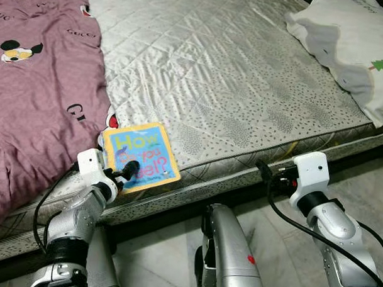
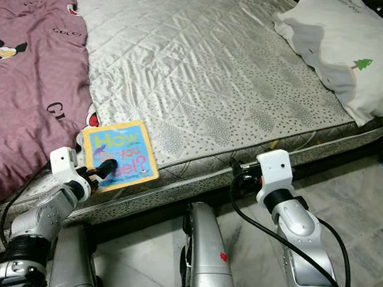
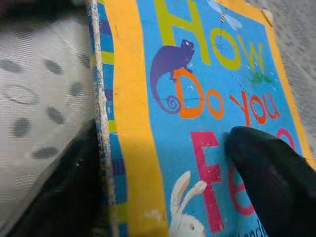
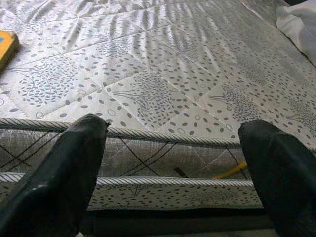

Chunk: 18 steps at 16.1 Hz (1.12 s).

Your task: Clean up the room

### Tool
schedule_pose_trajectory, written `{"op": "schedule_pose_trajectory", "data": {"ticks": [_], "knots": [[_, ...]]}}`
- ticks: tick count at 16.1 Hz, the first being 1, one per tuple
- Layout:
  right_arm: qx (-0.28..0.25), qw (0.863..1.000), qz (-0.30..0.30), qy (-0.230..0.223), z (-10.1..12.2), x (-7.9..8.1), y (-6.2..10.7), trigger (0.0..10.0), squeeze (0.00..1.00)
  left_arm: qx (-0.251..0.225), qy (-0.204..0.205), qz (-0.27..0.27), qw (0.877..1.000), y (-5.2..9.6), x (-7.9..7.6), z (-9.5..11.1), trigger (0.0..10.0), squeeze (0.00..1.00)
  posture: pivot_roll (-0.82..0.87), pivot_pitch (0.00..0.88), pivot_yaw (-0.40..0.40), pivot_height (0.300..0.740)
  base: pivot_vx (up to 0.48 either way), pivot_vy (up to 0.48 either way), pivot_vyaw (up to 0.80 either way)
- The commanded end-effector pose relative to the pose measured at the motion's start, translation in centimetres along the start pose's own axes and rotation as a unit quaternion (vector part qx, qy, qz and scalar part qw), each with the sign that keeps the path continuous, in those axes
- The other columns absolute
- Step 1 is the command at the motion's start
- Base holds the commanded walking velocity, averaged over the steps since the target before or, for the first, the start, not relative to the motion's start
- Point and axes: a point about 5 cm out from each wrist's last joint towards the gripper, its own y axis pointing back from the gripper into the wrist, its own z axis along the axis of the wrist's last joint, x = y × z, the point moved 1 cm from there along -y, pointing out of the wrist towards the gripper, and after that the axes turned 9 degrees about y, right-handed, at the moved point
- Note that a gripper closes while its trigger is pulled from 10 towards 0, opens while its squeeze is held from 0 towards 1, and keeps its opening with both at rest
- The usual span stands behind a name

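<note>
A children's board book [image 1: 141,155], blue with an orange border and the title "How Do You Feel?", lies at the near edge of the grey quilted mattress [image 1: 231,75]. My left gripper [image 1: 125,172] is open astride the book's left edge. In the left wrist view one black finger [image 3: 271,173] presses on the cover [image 3: 197,98] and the other sits dark beside the book's edge. My right gripper [image 1: 266,171] hangs open in front of the mattress side, its two fingers [image 4: 69,173] wide apart with nothing between them.
A pink cartoon-print blanket [image 1: 35,100] covers the left of the bed, right beside the book. A white pillow [image 1: 352,42] lies at the far right corner. Marble floor [image 1: 175,256] runs along the bed's near side.
</note>
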Motion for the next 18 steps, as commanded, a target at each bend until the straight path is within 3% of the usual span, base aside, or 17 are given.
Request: {"op": "schedule_pose_trajectory", "data": {"ticks": [1, 2, 5, 8, 11, 14, 18], "knots": [[-0.006, 1.000, -0.009, 0.008, 0.5, -0.5, 0.1, 10.0, 0.00, 0.068, 0.035, -0.018, 0.997, -0.3, -0.4, -2.9, 0.0, 0.00, -0.22, 0.191, -0.092, 0.500, 0.000, 0.000, 0.00], [-0.006, 1.000, -0.009, 0.008, 0.5, -0.5, 0.1, 10.0, 0.00, 0.068, 0.035, -0.018, 0.997, -0.3, -0.4, -2.9, 0.0, 0.00, -0.22, 0.191, -0.092, 0.500, 0.000, 0.000, 0.00], [-0.013, 1.000, -0.008, 0.016, 0.9, -0.5, -0.4, 10.0, 0.00, 0.083, 0.108, -0.057, 0.989, -0.9, -1.3, -3.2, 0.0, 0.00, -0.22, 0.181, -0.092, 0.500, 0.000, 0.000, 0.00], [-0.018, 1.000, -0.002, 0.019, 1.1, -0.3, -0.8, 10.0, 0.00, 0.105, 0.145, -0.070, 0.981, -0.8, -1.2, -3.8, 0.0, 0.00, -0.21, 0.173, -0.096, 0.500, 0.000, 0.000, 0.00], [-0.024, 0.999, 0.001, 0.026, 1.3, -0.1, -1.0, 10.0, 0.00, 0.107, 0.158, -0.071, 0.979, -1.0, -1.1, -3.8, 0.0, 0.00, -0.21, 0.171, -0.094, 0.500, 0.000, 0.000, 0.00], [-0.026, 0.999, 0.000, 0.030, 1.4, -0.2, -1.0, 10.0, 0.00, 0.085, 0.213, -0.074, 0.971, -1.1, -0.9, -3.2, 0.0, 0.00, -0.22, 0.166, -0.094, 0.500, 0.000, 0.000, 0.00], [-0.036, 0.999, 0.013, 0.023, 1.7, 0.2, -1.3, 10.0, 0.00, 0.079, 0.235, -0.100, 0.964, -1.1, -1.1, -3.2, 0.0, 0.00, -0.21, 0.157, -0.098, 0.500, 0.000, 0.000, 0.00]]}}
